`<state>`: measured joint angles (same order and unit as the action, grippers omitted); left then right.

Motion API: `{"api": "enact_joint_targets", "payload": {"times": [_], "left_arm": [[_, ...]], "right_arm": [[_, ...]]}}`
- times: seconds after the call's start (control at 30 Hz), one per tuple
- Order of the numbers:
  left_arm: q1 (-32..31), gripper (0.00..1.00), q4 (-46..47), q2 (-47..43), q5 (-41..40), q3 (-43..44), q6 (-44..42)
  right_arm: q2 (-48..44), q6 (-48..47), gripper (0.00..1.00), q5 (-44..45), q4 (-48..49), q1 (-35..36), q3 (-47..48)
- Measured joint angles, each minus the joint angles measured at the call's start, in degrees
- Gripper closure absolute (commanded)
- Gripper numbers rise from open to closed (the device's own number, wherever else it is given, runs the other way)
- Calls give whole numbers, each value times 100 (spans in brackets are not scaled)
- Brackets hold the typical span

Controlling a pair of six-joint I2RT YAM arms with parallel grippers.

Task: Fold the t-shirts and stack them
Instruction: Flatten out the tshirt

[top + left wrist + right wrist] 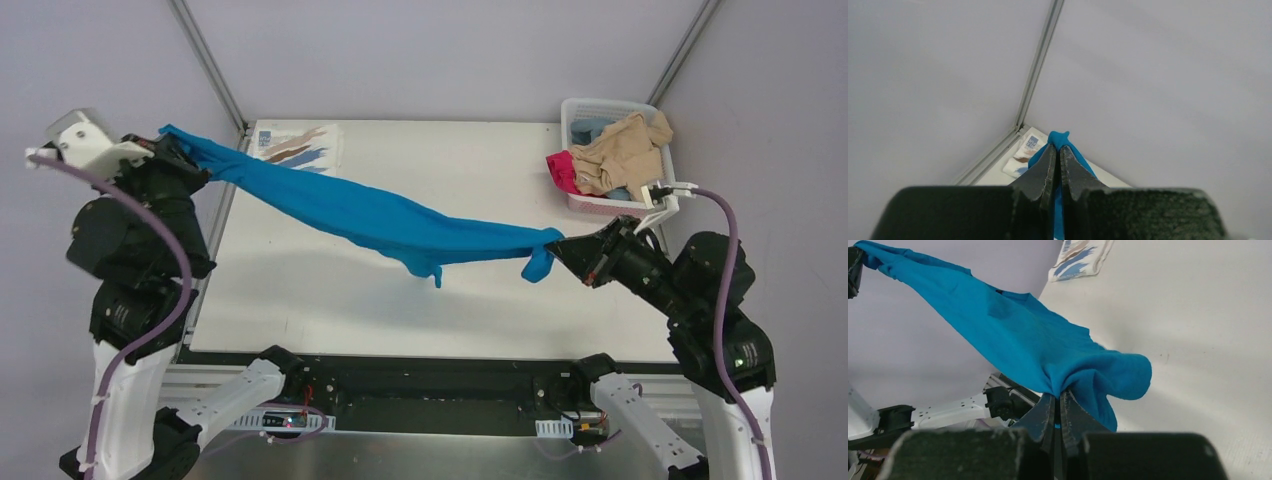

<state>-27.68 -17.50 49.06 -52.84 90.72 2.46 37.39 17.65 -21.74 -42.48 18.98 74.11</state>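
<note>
From above, my left gripper [175,150] at the far left and my right gripper [560,250] at the right each pinch an end of the blue shirt [380,215], stretched in the air over the table [450,300]. The printed shirt [297,145] lies flat at the far left corner, and a beige shirt [625,150] sits in the far-right basket [590,105]. My left wrist view shows jaws closed on a blue tuft. My right wrist view shows jaws closed on bunched blue cloth.

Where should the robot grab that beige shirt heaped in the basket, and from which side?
Best guess: pinch the raised crumpled fold at the top of the beige shirt, coming straight down from above. It lies bunched on top of the pile, higher than the basket rim, and the walls block a sideways approach. The blue shirt stretched above the table must go down first.
</note>
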Motion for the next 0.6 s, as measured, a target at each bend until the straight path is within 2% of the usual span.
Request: {"api": "enact_joint_targets", "payload": {"times": [0.13,0.27,0.4,0.47,0.5,0.53,0.57,0.6], "left_arm": [[0,100,35,-254,13,199,-37],[4,100,245,42,-48,310,-81],[299,100,476,1126,-83,356,-15],[660,100,516,2065,70,439,188],[800,95,522,2470,177,479,297],[992,80,487,3130,337,573,444],[1121,49,444,3705,509,678,540],[1217,27,374,4312,691,811,616]], "right_arm": [[-212,101,100,-219,13,0,-61],[-11,181,100,184,-22,0,-212],[813,284,100,1176,-39,-4,-319],[1475,323,88,1746,-31,-46,-334],[1886,337,80,1982,-20,-118,-337],[2288,348,70,2138,15,-221,-337],[2809,341,47,2269,61,-376,-334],[3191,348,33,2317,111,-490,-334]]}}
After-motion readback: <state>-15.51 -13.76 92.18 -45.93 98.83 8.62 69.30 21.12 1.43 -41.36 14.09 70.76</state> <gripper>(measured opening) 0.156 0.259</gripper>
